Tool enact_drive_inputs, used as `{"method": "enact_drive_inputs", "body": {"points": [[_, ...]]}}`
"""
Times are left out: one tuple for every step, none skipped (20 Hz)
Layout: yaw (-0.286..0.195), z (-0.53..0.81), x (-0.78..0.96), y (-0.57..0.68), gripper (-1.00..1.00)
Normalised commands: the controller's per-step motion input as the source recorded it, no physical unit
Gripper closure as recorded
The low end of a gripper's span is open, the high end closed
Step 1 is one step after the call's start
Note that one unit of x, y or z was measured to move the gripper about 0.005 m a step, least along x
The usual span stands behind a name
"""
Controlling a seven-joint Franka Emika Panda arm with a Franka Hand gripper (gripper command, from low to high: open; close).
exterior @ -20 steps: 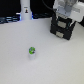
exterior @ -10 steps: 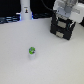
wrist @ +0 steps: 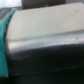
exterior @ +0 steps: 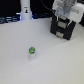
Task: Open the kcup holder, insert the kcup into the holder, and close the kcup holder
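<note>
Gripper [exterior: 64, 21] unmoved (jaws hidden), kcup [exterior: 32, 50] unmoved

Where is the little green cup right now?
In the exterior view, the kcup stands alone on the white table, left of centre and nearer the camera, well apart from the black kcup holder at the far right.

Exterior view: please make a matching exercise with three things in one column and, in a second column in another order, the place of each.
Things:
1. the kcup
2. the kcup holder
3. white bottle-like object

Places:
A. upper part, toward the exterior view's right, under the arm
B. alone on the white table, near the middle, toward the exterior view's left
C. at the back edge, toward the exterior view's left

Pairs: 1-B, 2-A, 3-C
</note>
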Motion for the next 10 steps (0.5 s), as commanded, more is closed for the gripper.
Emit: {"method": "enact_drive_inputs", "body": {"points": [[-0.068,0.24,0.86,-0.23,1.0],[-0.063,0.22,0.89,-0.27,1.0],[-0.055,0.1,0.58,-0.17,1.0],[-0.07,0.22,0.9,-0.28,1.0],[-0.07,0.22,0.91,-0.29,1.0],[-0.073,0.22,0.92,-0.3,1.0],[-0.079,0.19,0.92,-0.34,1.0],[-0.08,0.16,0.92,-0.35,1.0],[-0.085,0.13,0.92,-0.36,1.0],[-0.084,0.12,0.92,-0.36,1.0]]}}
